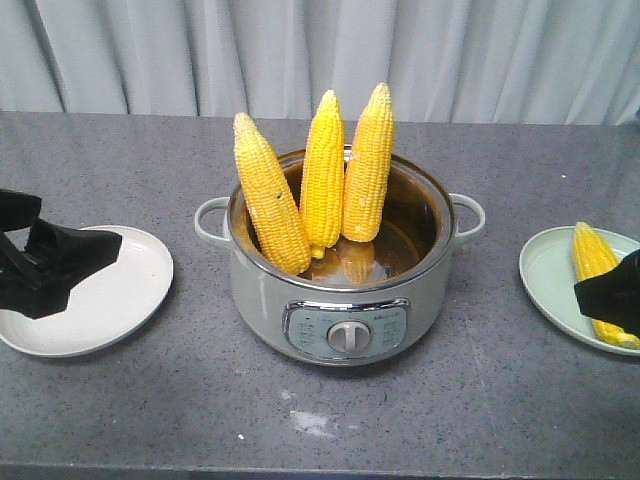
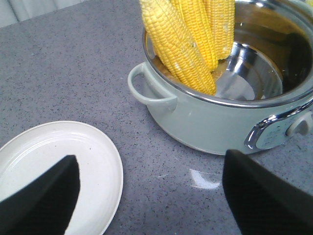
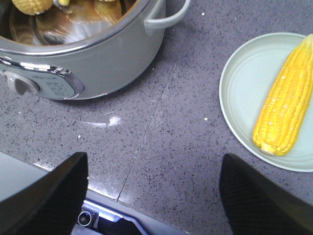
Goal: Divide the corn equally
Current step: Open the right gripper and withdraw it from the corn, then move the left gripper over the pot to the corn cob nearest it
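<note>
Three corn cobs [image 1: 322,185] stand upright, leaning against the rim inside the pale green cooking pot [image 1: 340,310] at the table's middle; they also show in the left wrist view as corn [image 2: 182,41]. A fourth cob [image 1: 597,270] [image 3: 284,106] lies on the light green plate [image 1: 548,275] [image 3: 242,88] at the right. The white plate [image 1: 110,300] [image 2: 93,161] at the left holds nothing. My left gripper [image 1: 45,265] [image 2: 151,196] hovers open over the white plate's edge. My right gripper [image 1: 612,292] [image 3: 154,196] is open near the table's front edge, beside the green plate.
The pot has a control panel with a knob [image 1: 346,335] on its front and side handles [image 1: 212,222] [image 3: 168,14]. A grey curtain [image 1: 320,55] hangs behind the speckled grey table [image 1: 150,420]. The table's front edge [image 3: 112,200] lies below my right gripper.
</note>
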Controlling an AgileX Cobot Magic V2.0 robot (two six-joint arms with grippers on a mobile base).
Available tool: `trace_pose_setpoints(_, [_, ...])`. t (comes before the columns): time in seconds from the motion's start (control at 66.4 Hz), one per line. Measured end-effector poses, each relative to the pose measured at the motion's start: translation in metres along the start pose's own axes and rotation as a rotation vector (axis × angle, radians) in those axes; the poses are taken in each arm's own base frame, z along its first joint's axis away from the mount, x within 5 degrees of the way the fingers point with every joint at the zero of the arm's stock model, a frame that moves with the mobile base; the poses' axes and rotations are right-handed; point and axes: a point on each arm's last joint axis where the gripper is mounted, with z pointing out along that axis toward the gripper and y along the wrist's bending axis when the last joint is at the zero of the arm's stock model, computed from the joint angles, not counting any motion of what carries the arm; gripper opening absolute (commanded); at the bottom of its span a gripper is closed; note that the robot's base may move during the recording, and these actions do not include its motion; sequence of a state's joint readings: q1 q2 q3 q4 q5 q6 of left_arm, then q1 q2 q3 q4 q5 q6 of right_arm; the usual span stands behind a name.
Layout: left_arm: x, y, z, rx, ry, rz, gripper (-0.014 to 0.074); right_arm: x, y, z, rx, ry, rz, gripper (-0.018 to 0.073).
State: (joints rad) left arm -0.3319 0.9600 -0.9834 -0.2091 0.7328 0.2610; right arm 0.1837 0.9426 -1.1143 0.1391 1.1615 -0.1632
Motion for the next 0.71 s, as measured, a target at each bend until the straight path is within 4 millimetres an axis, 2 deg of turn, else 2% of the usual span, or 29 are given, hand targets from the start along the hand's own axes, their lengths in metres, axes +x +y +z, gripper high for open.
trace_pose_setpoints(0.391, [-0.009,0.001,0.004,0.002,-0.087,-0.043,0.0580,0.001,0.000,-0.003,0.001,-0.010,-0.001,0.0543])
trace_pose_setpoints(0.512, [-0.014,0.001,0.020,0.027,-0.075,-0.069,0.0580,0.001,0.001,-0.003,0.001,-0.010,-0.001,0.0543])
trace_pose_setpoints(0.708, [-0.039,-0.002,0.053,0.144,-0.031,-0.088,0.0580,0.001,0.001,-0.003,0.000,-0.010,-0.001,0.0543])
